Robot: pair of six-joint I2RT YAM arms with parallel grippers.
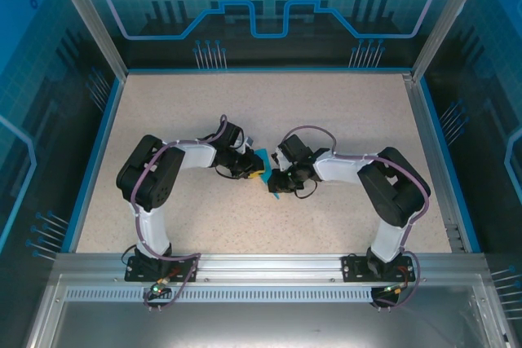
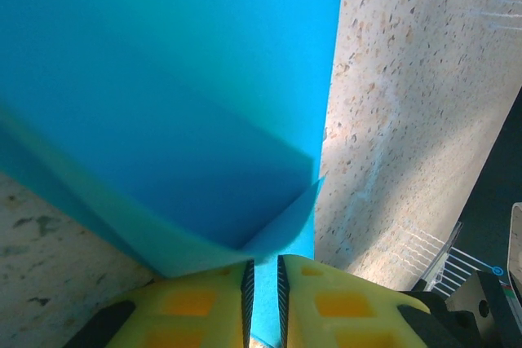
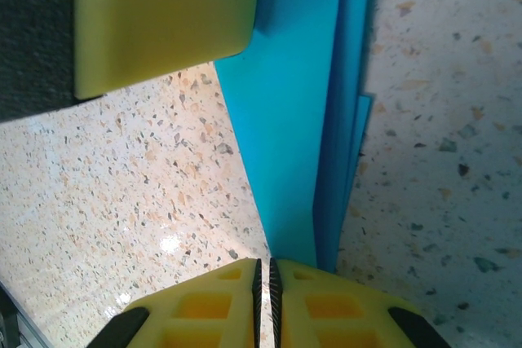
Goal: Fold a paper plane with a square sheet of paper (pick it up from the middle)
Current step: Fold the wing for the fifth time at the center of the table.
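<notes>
From above, I see my black-and-white left arm (image 1: pixel 151 177) rise from its base at 7 o'clock, bend at an elbow near 9 o'clock and send its forearm toward 3 o'clock. The black-and-white right arm (image 1: pixel 391 189) mirrors it: base at 5 o'clock, elbow near 3 o'clock, forearm reaching toward 9 o'clock. Both wrists meet at the centre, tips almost touching.

On the left wrist camera, the yellow-fingered left pincer (image 2: pixel 263 270) is pressed onto the thin folded teal-blue sheet of paper (image 2: pixel 163 120), with only a narrow slot between its jaws. The yellow-fingered right pincer (image 3: pixel 264 270) presses on the same sheet's edge, its jaws nearly together. In its view, one left finger (image 3: pixel 163 14) sits at 11 o'clock.
</notes>
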